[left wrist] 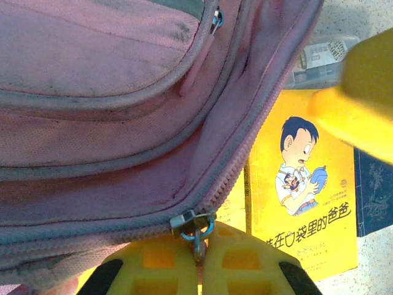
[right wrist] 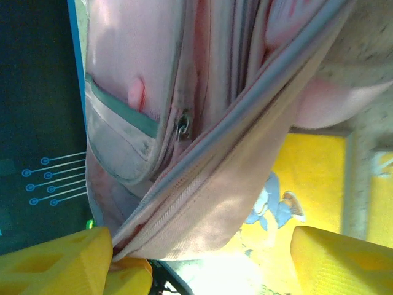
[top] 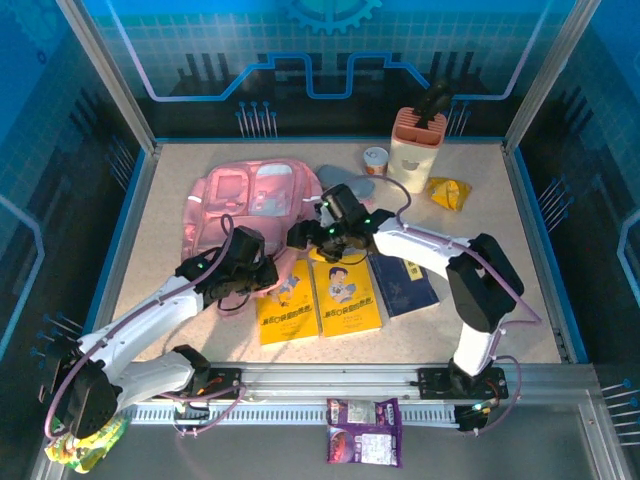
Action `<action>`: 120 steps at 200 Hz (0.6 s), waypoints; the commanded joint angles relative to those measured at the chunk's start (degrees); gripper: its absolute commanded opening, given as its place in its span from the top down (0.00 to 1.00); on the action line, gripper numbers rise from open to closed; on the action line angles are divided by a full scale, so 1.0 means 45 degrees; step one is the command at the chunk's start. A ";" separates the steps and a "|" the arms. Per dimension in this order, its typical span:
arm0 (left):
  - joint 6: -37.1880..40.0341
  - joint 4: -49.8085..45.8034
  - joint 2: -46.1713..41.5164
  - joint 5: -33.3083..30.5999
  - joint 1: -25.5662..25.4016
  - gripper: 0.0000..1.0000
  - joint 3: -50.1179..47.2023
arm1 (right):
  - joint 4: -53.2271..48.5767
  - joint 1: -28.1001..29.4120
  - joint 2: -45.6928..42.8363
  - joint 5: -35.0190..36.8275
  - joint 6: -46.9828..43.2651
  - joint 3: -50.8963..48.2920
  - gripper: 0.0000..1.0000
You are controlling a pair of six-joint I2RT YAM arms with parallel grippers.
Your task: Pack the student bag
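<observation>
Left arm [top: 140, 325] bent, end effector [left wrist: 201, 249] pinching zipper [left wrist: 195, 226]

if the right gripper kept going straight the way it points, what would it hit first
Most likely the student bag: its pink zippered edge lies inside the open right gripper, nearer than the yellow book.

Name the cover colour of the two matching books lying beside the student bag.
The books are bright yellow, clearest in the left wrist view.
</observation>
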 commanded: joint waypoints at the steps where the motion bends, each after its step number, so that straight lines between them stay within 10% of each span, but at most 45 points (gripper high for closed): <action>1: -0.0147 0.0639 -0.0048 0.0344 -0.0097 1.00 0.0557 | 0.1316 0.0345 0.0646 0.0269 0.1605 0.0069 0.27; 42: -0.0057 0.0531 0.0094 0.0626 -0.0154 1.00 0.0706 | 0.1337 0.0446 0.1682 0.0617 0.1586 0.0903 0.40; 95: -0.0035 -0.0259 -0.0246 0.0534 -0.0200 1.00 0.0539 | 0.0021 0.0114 0.2354 0.1218 -0.0382 0.2261 0.92; 120: -0.0365 -0.0784 -0.0971 0.0474 -0.0210 1.00 0.0162 | -0.0296 -0.0122 0.2594 0.1423 -0.1919 0.2954 1.00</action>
